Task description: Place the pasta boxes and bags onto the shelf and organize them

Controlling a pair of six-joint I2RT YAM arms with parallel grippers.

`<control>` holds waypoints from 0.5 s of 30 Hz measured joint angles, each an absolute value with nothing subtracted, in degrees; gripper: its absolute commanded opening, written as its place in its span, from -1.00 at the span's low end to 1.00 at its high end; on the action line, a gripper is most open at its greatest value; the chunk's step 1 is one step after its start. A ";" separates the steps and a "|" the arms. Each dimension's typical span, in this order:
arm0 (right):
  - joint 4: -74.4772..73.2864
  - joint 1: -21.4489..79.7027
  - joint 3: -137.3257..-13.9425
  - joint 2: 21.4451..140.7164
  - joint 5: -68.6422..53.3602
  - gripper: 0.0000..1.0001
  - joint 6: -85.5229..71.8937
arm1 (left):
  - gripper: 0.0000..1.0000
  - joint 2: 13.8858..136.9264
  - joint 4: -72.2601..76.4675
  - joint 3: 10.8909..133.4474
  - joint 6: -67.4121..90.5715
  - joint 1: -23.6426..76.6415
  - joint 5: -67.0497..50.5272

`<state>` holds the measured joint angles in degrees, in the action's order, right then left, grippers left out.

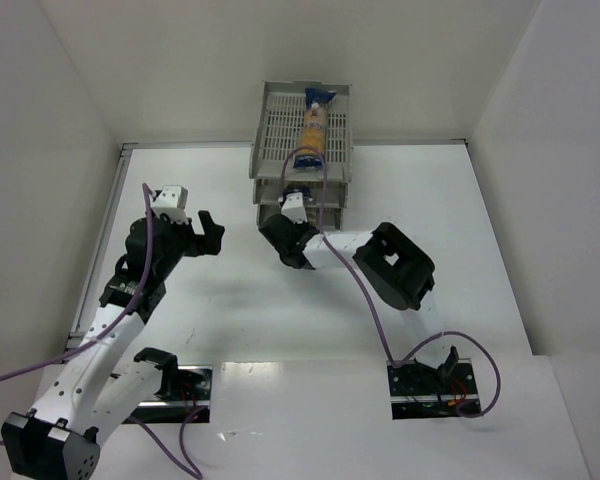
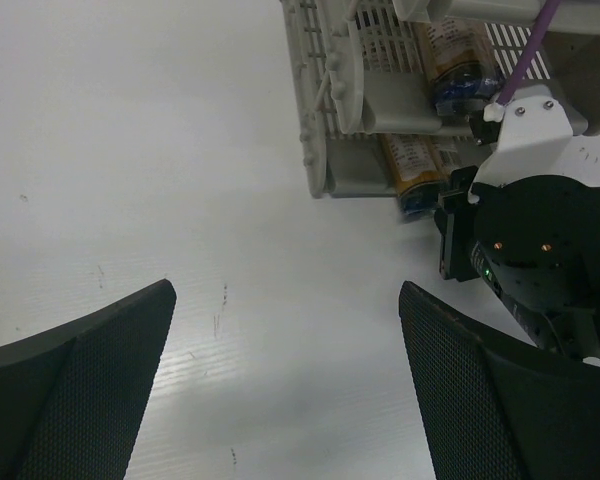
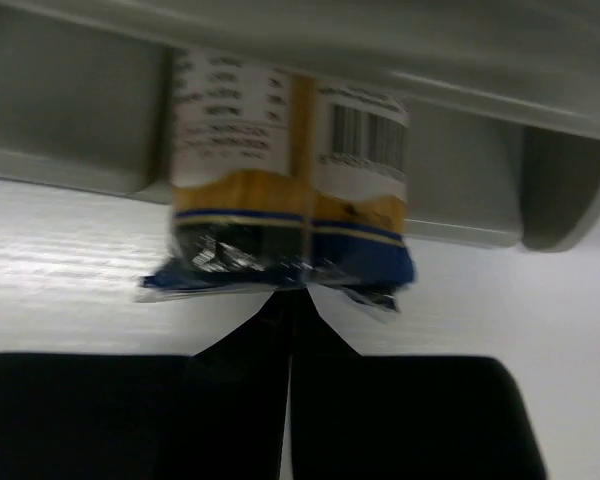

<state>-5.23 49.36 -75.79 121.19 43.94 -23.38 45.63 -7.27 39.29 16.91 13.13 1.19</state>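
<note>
The light grey shelf rack (image 1: 280, 135) stands at the back of the table. One pasta packet (image 1: 314, 125) lies lengthwise on its top tray. In the left wrist view, two more packets show in the middle tier (image 2: 455, 55) and the bottom tier (image 2: 410, 165). My right gripper (image 1: 290, 213) is at the rack's front. Its jaws are shut, and their tips (image 3: 290, 298) touch the dark blue end of the bottom packet (image 3: 290, 190), which sticks out under the tray rim (image 3: 70, 110). My left gripper (image 2: 285, 380) is open and empty over bare table, left of the rack (image 2: 325, 100).
White walls close in the table at the back and on both sides. The right arm's forearm (image 1: 395, 262) crosses the table in front of the rack. Its purple cable (image 1: 330, 185) loops over the rack's front. The right wrist (image 2: 540, 240) shows in the left wrist view.
</note>
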 measured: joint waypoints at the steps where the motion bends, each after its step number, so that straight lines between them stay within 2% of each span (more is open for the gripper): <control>1: -5.32 49.06 -75.92 121.40 45.21 -0.92 -23.51 | 1.00 45.63 -7.27 39.29 16.91 13.13 1.19; 4: -5.74 48.90 -75.77 121.43 47.62 -0.69 -23.40 | 1.00 45.67 -7.27 39.24 16.91 13.13 1.19; 8: -5.10 48.90 -75.40 121.32 49.34 -0.48 -21.91 | 1.00 46.35 -6.96 39.24 16.91 13.13 1.21; 12: -5.17 48.86 -75.88 121.32 49.95 -0.42 -20.49 | 1.00 47.29 -6.33 39.20 16.91 13.13 1.19; 14: -5.10 48.84 -76.23 121.32 49.63 -0.32 -20.34 | 1.00 47.31 -6.11 39.20 16.86 13.13 1.19; 15: -5.19 48.82 -76.18 121.12 49.17 -0.16 -20.27 | 1.00 47.29 -5.96 39.20 16.86 13.13 1.19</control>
